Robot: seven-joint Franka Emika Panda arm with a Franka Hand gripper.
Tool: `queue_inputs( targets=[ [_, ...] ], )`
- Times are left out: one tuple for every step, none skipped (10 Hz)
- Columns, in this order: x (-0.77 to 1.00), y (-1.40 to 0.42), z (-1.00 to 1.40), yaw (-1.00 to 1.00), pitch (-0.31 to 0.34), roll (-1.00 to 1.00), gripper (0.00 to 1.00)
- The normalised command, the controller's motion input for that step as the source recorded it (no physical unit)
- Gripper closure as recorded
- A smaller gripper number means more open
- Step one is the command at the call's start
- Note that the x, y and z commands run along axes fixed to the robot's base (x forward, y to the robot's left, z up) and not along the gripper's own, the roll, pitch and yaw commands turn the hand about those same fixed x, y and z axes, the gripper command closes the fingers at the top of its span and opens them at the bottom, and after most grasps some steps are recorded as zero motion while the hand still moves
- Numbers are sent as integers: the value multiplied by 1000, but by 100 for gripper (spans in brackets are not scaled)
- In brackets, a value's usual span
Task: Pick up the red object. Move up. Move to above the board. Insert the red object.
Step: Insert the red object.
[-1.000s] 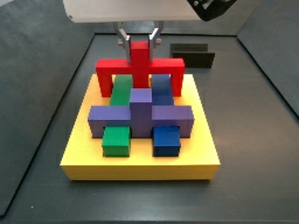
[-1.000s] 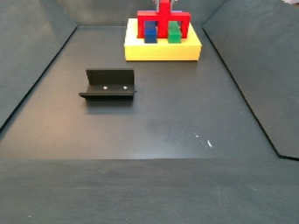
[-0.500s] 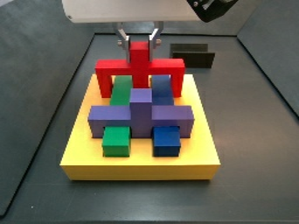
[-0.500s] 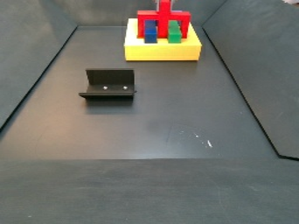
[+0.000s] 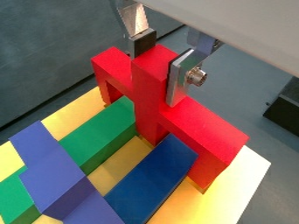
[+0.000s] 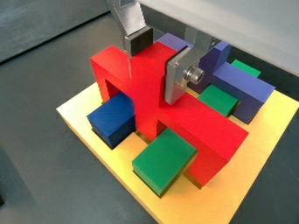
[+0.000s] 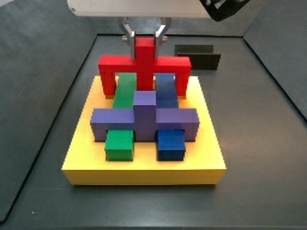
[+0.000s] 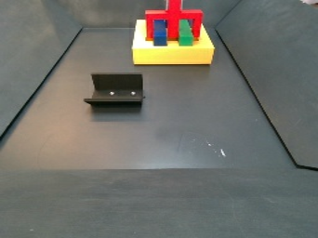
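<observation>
Gripping the red object [image 7: 144, 65] by its post, our gripper [image 5: 160, 54] has lifted it slightly since a second ago, legs still straddling blocks on the board [image 7: 84, 154], so insertion isn't done.

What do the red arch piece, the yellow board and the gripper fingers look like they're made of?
Red arch-shaped piece: likely matte plastic, with uniform colour and crisp edges. Thick yellow board: probably the same, with flat, even faces. Gripper, closed on the piece's post: brushed silver metal fingers with a screw and dark, probably rubber pads.
</observation>
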Motion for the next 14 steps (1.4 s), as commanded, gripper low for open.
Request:
queue_inputs(
  targets=[
    [0,-66,-394,0,-39,139,100],
    [-71,-77,-474,0,-117,44,100],
    [-23,-126,-366,0,-103,0,100],
    [0,-77,-277,0,-67,0,100],
    [89,0,-286,17,0,93,100],
    [340,97,-183,3,67,166,100],
    [260,180,0,0,144,134,100],
    [117,60,20,0,147,84,100],
    [54,0,0,0,100,91,100],
    [0,-6,-371,0,-50,7,100],
    [-26,0,-620,0,-211,-46,100],
    [-6,0,-694,0,-241,-91,100],
    [-29,0,-709,0,-250,-76,100],
    [-20,0,-480,0,-211,-56,100]
  ],
)
